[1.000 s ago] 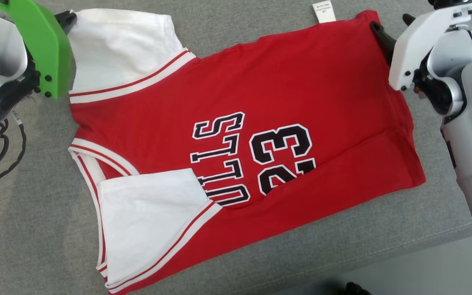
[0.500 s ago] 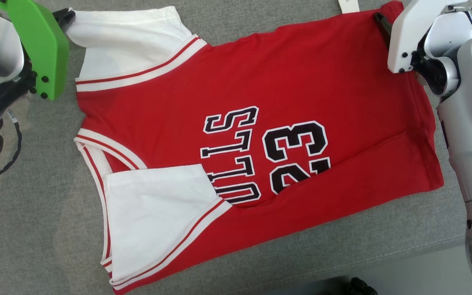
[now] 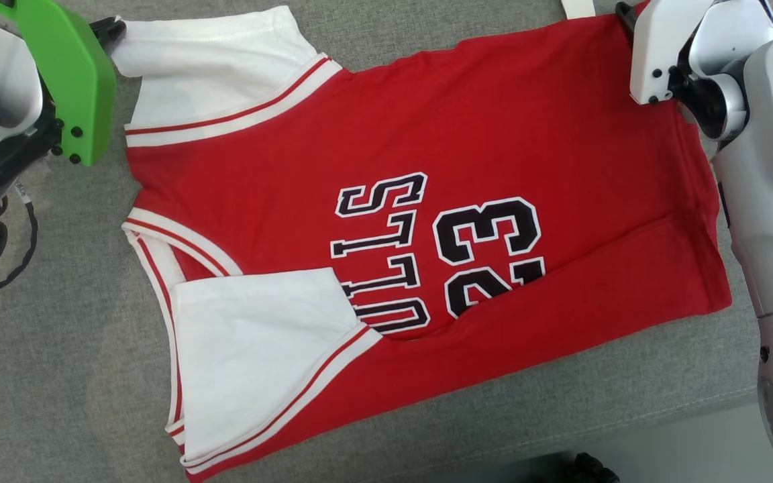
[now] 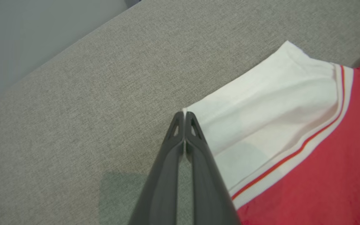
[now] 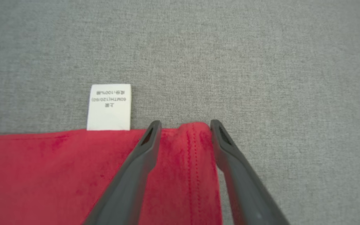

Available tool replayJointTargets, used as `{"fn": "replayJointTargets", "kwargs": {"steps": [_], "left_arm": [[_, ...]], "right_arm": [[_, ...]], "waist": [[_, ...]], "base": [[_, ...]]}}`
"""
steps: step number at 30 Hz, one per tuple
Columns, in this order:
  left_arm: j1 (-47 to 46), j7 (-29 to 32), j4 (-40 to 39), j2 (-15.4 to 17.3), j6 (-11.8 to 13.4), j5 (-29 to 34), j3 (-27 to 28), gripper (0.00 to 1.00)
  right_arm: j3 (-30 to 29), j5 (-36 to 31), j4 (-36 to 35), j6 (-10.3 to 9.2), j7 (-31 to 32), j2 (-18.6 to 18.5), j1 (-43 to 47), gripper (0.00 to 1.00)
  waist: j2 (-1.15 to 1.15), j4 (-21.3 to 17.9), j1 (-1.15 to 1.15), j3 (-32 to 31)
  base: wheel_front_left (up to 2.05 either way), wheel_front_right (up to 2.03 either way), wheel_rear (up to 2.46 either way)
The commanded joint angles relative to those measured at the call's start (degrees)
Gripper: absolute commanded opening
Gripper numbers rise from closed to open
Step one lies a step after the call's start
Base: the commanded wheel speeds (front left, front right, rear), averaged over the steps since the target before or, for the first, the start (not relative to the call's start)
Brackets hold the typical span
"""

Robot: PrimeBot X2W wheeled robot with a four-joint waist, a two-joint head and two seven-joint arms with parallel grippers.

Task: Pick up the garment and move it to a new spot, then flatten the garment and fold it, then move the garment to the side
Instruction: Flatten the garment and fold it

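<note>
My left gripper [image 4: 184, 118] pinches the sleeve corner of the red, white-sleeved cloth jersey [image 3: 494, 134]; right gripper [image 5: 186, 126] straddles its hem corner, jaws apart; I judge it flattened, folding mostly left

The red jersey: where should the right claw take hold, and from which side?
Grip the stitched hem corner of the jersey, beside the white label. The seam there makes a raised ridge on the grey cushion, so the right claw, open astride it, can likely close coming over the cloth toward that edge.
</note>
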Motion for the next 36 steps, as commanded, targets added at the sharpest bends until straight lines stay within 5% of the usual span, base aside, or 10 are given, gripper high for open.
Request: {"fn": "replayJointTargets", "kwargs": {"steps": [1, 3, 4, 24, 36], "left_arm": [[0.5, 0.2, 0.1, 0.3, 0.3, -0.7, 0.0, 0.0], [0.4, 0.1, 0.0, 0.3, 0.3, -0.8, 0.0, 0.0], [0.4, 0.0, 0.1, 0.2, 0.3, -0.8, -0.1, 0.0], [-0.8, -14.7, -1.7, -1.0, -0.5, 0.0, 2.2, 0.0], [11.9, -18.5, -16.0, 3.4, 2.3, -4.2, 3.9, 0.0]], "right_arm": [[-0.3, -0.6, -0.3, -0.06, 0.5, 0.0, 0.4, 0.6], [-0.7, -1.1, -0.7, -0.06, 0.8, 0.0, 0.6, 0.34], [-0.9, -1.4, -0.9, -0.06, 1.2, 0.0, 0.8, 0.0], [-6.3, 0.2, -14.3, -0.08, -5.6, -4.3, 8.6, 0.0], [-9.1, 8.9, -26.7, -0.07, -7.2, -9.1, 20.3, 0.0]], "waist": [[0.0, 0.0, 0.0, 0.0], [0.0, 0.0, 0.0, 0.1], [0.0, 0.1, 0.0, 0.2], [0.0, 2.6, 0.0, -2.6], [0.0, 5.4, 0.0, -6.0]], "base": [[0.0, 0.0, 0.0], [0.0, 0.0, 0.0], [0.0, 0.0, 0.0], [0.0, 0.0, 0.0], [0.0, 0.0, 0.0]]}}
